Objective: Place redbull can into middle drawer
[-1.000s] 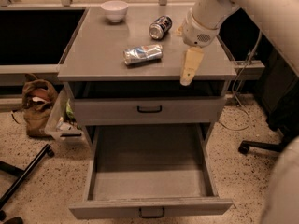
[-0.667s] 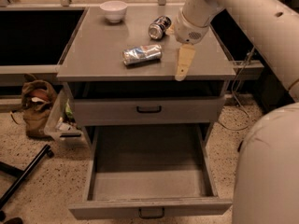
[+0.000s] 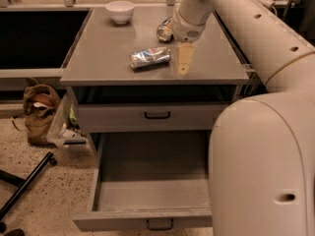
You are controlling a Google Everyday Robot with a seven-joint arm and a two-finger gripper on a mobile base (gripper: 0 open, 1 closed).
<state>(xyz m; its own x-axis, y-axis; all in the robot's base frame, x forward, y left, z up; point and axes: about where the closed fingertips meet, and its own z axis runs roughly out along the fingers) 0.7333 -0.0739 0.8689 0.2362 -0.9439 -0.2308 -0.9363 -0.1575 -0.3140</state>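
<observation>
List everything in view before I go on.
redbull can: one, silver and light blue, lying on its side on the cabinet top
dark can: one, dark with a silver end, behind it, partly hidden by the arm
bowl: one, white, back of the top
cabinet top: one, grey
upper drawer: one, grey, black handle, closed
middle drawer: one, grey, pulled open
bag: one, brown, floor beside the cabinet
bin: one, clear, next to the bag
pole: one, black, on the floor
arm: one, white, reaching over the top
gripper: one, tan, beside the redbull can, apart from it
</observation>
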